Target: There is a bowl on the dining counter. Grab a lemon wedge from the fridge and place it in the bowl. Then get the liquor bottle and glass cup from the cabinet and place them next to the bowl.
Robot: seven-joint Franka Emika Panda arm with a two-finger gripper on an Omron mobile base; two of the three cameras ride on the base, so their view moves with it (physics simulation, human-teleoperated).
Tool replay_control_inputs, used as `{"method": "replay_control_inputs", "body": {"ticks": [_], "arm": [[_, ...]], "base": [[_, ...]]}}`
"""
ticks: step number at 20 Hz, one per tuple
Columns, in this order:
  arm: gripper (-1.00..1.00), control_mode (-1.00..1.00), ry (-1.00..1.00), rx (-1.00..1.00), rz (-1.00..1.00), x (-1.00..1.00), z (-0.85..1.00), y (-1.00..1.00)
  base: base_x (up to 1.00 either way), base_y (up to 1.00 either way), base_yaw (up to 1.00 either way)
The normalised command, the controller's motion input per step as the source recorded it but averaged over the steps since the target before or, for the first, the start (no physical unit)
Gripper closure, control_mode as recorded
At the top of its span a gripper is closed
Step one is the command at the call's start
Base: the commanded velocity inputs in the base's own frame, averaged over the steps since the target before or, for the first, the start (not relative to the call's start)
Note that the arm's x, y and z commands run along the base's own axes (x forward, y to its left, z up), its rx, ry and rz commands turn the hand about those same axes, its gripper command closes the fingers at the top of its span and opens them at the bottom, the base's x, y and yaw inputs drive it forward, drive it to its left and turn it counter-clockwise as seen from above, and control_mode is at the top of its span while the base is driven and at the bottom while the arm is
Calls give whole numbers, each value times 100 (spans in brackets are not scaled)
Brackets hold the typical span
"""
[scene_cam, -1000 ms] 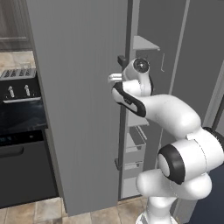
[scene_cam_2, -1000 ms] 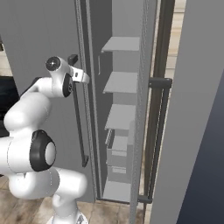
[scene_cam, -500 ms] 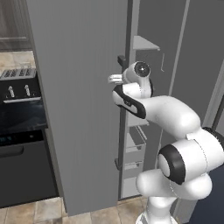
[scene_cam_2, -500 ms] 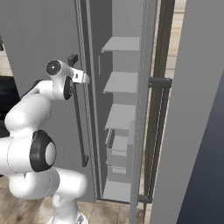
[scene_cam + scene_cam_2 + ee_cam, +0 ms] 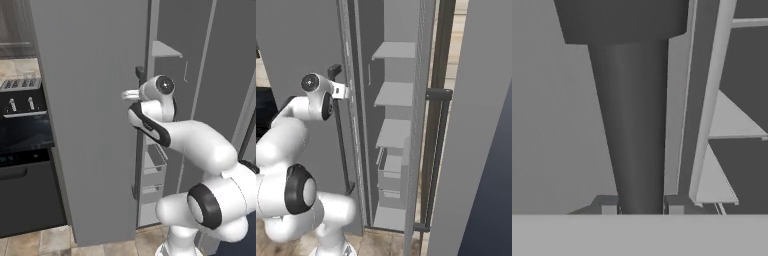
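The fridge [image 5: 95,125] fills the scene: a tall grey two-door unit, its right door standing wide open so that the compartment behind it shows. In this compartment, pale shelves [image 5: 393,92] are stacked one above another, with drawers lower down. To the left of the fridge stands a black oven [image 5: 25,165] below a surface carrying a toaster [image 5: 20,97]. The white arm [image 5: 195,145] reaches from the base up to the free edge of the left door. A long dark bar handle [image 5: 634,125] runs down that door near its edge. The tool [image 5: 639,207] sits at the upper part of this handle, its two fingertips [image 5: 609,206] closed against either side of the bar, gripping it.
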Motion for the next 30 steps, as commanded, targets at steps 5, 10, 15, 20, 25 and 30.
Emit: {"method": "replay_control_inputs", "body": {"ticks": [5, 10, 15, 20, 25, 30], "arm": [[100, -100, -8, 0, 5, -100, 0, 48], [100, -100, -4, 0, 1, -100, 0, 63], [100, -100, 0, 0, 0, -100, 0, 69], [-100, -100, 0, 0, 0, -92, 0, 81], [-100, -100, 5, -7, 5, -47, -2, 85], [-100, -100, 0, 17, 2, -57, 1, 7]], "base": [[0, 0, 0], [0, 0, 0], [0, 0, 0], [0, 0, 0], [0, 0, 0], [0, 0, 0]]}}
